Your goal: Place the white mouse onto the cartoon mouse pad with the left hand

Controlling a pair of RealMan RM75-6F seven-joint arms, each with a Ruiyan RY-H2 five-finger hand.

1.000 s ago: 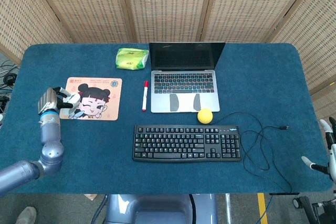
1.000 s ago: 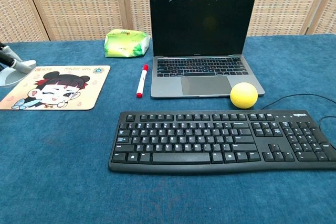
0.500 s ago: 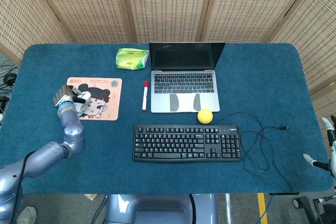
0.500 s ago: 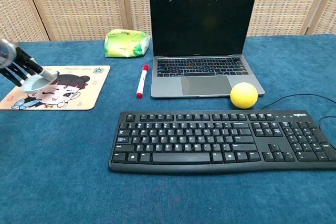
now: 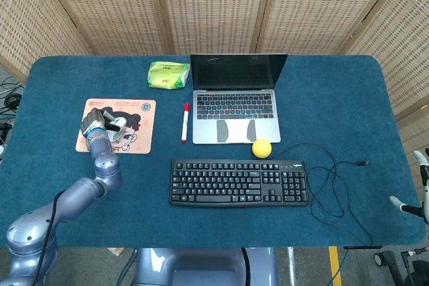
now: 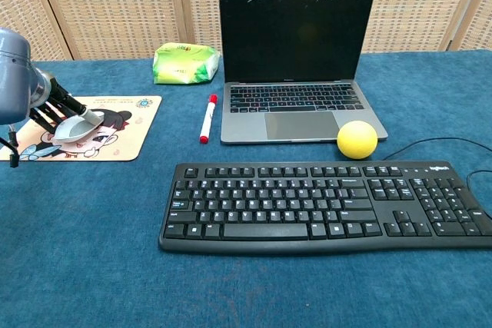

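Your left hand (image 5: pixel 96 125) opens around the smooth white mouse (image 6: pixel 74 127) over the flat cartoon mouse pad (image 5: pixel 139 140), contact unclear.

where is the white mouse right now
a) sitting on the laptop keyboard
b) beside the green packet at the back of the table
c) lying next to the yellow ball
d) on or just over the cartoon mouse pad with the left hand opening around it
d: the white mouse is on or just over the cartoon mouse pad with the left hand opening around it, far from the yellow ball, the laptop and the green packet.
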